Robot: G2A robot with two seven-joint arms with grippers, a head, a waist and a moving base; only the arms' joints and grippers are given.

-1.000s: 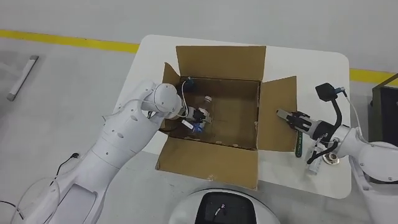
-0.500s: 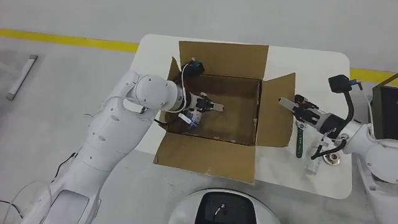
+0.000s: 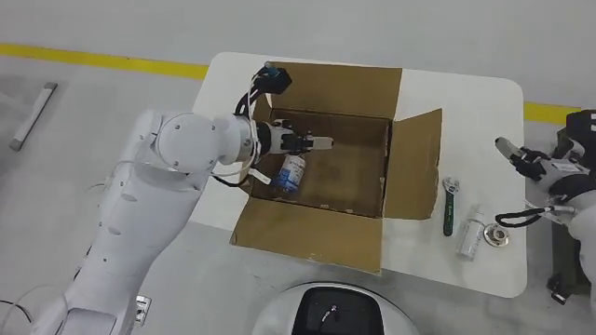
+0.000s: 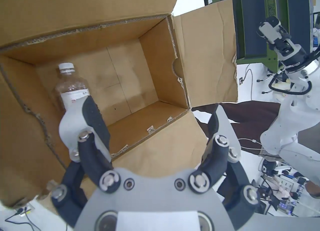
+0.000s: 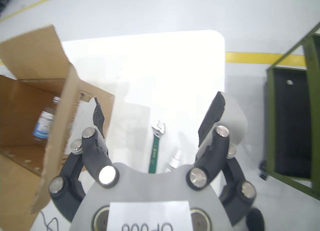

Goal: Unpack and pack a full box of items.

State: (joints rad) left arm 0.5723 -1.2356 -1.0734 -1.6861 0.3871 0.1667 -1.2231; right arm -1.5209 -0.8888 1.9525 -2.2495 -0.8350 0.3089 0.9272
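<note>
Top view: my left end effector (image 3: 312, 140) hangs spread open over the box (image 3: 345, 88). The bottle (image 3: 291, 173) lies loose on the box floor by my left-side wall, so nothing's gripped.

Left wrist view: fingers wide, bottle just past one pad.

Right wrist view: my right end effector (image 5: 158, 99) gapes empty, out by the bench (image 5: 150, 54) edge, probably to leave the box clear. A wrench (image 5: 155, 147) lies on the bench.

Small unreadable print marks the label of the bottle (image 4: 72, 92) beside the left gripper (image 4: 152, 108); white lettering runs down the green wrench (image 5: 155, 148) before the right gripper (image 5: 158, 100)
</note>
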